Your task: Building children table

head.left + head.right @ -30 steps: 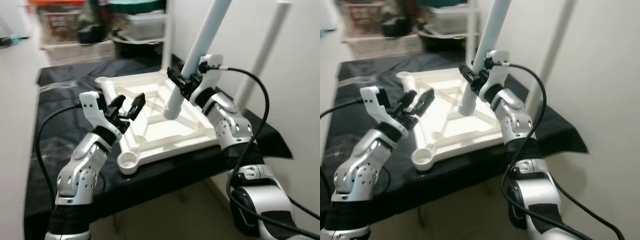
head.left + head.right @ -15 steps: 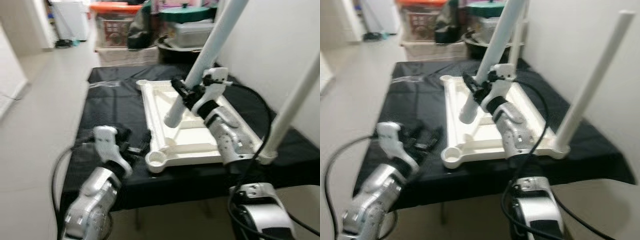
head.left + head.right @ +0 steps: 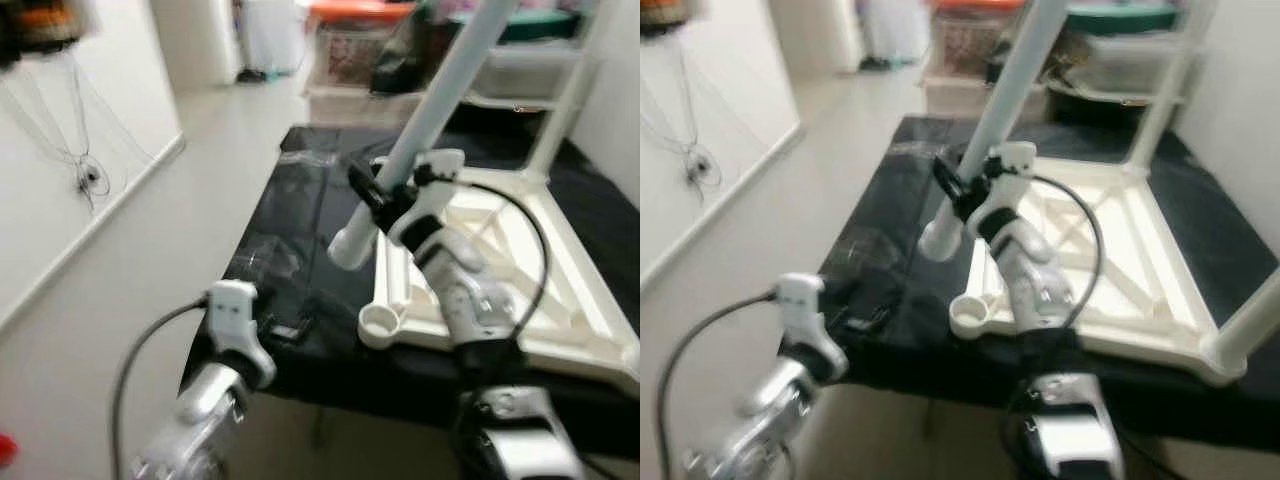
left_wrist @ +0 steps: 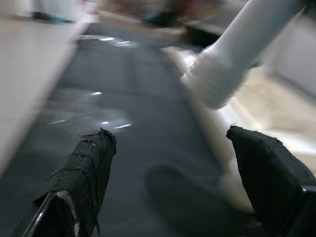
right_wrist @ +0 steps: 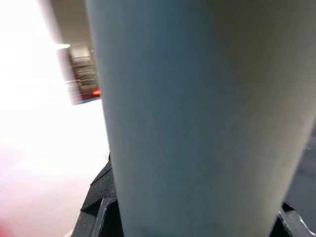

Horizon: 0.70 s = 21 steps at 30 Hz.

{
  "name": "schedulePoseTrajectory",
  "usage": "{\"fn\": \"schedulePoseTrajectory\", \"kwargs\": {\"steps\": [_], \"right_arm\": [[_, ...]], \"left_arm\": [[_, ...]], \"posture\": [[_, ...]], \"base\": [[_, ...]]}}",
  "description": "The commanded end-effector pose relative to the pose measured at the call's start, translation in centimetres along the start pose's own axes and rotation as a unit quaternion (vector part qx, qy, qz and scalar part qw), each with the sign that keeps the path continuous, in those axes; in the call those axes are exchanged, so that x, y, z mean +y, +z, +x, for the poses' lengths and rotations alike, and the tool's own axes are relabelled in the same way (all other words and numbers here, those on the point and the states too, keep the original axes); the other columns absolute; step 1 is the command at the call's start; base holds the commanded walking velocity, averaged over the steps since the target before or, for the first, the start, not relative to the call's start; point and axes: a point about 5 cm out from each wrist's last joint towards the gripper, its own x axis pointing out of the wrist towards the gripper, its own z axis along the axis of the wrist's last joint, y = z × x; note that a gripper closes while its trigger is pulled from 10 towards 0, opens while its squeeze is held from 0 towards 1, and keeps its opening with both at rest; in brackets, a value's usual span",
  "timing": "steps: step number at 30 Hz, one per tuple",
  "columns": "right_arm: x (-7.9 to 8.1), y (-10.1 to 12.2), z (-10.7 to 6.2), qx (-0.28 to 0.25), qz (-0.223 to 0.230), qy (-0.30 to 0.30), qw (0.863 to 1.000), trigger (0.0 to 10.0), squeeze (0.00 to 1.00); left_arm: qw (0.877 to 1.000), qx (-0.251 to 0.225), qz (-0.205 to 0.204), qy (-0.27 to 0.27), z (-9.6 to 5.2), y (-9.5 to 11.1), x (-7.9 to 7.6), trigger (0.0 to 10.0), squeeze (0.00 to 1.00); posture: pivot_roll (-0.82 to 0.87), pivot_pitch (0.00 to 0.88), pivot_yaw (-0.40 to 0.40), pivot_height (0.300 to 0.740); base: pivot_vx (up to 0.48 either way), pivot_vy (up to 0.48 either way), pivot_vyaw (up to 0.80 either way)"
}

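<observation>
The white tabletop [image 3: 520,300] lies upside down on a black-covered table [image 3: 300,200]. An empty round socket [image 3: 378,320] sits at its near left corner. Two white legs stand upright in other corners, one at the back [image 3: 560,110] and one at the near right [image 3: 1250,325]. My right gripper [image 3: 385,195] is shut on a loose white leg [image 3: 440,90], held tilted. The leg's threaded lower end [image 4: 215,84] hangs above the cloth just left of the empty socket. My left gripper [image 4: 170,143] is open and well above the black cloth near the table's front edge [image 3: 285,328].
Bare light floor [image 3: 120,280] stretches to the left of the table, with a wall and hanging cables [image 3: 85,170] beyond. Storage bins and bags [image 3: 360,50] are stacked at the back. The near right leg stands close to my right arm.
The whole view has swung, so the camera moved. The leg's lower end went from over the tabletop's middle to beyond its left edge. My left arm dropped toward the table's front edge.
</observation>
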Motion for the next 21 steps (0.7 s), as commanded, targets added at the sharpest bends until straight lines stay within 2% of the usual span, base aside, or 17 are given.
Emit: {"fn": "schedulePoseTrajectory", "kwargs": {"steps": [1,9,11,13,19,21], "right_arm": [[-0.5,0.7,-0.1,-0.004,-0.006,-0.007,1.0,10.0,0.0],[-2.6,1.7,-0.2,-0.002,-0.023,-0.028,0.999,10.0,0.0],[-3.0,1.8,-0.3,0.001,-0.021,-0.03,0.999,10.0,0.0],[-3.6,1.7,-0.5,0.003,-0.026,-0.033,0.999,10.0,0.0],[-4.0,1.8,-0.5,0.017,-0.039,-0.018,0.999,10.0,0.0],[-4.0,1.9,-0.4,0.022,-0.044,-0.011,0.999,10.0,0.0]], "left_arm": [[1.0,0.003,-0.002,-0.006,0.0,-0.1,-0.6,10.0,0.0],[1.0,0.013,0.0,0.002,-1.3,-0.5,-1.1,10.0,0.0],[1.0,0.019,0.006,0.0,-1.8,-0.6,-1.4,10.0,0.0],[1.0,0.027,0.012,-0.001,-2.3,-0.8,-1.6,10.0,0.0],[0.999,0.034,0.024,-0.006,-3.3,-0.7,-2.1,10.0,0.0],[0.999,0.036,0.025,-0.006,-3.5,-0.7,-2.2,10.0,0.0]], "posture": [[0.12,0.0,-0.047,0.74],[0.12,0.013,-0.038,0.74],[0.13,0.032,-0.04,0.74],[0.13,0.046,-0.038,0.74],[0.14,0.08,-0.039,0.74],[0.14,0.096,-0.039,0.74]], "base": [[0.0,0.0,0.6],[0.0,0.0,0.0],[0.0,0.0,-0.8],[0.0,0.0,0.0],[0.0,0.0,0.0],[0.0,0.0,-0.8]]}}
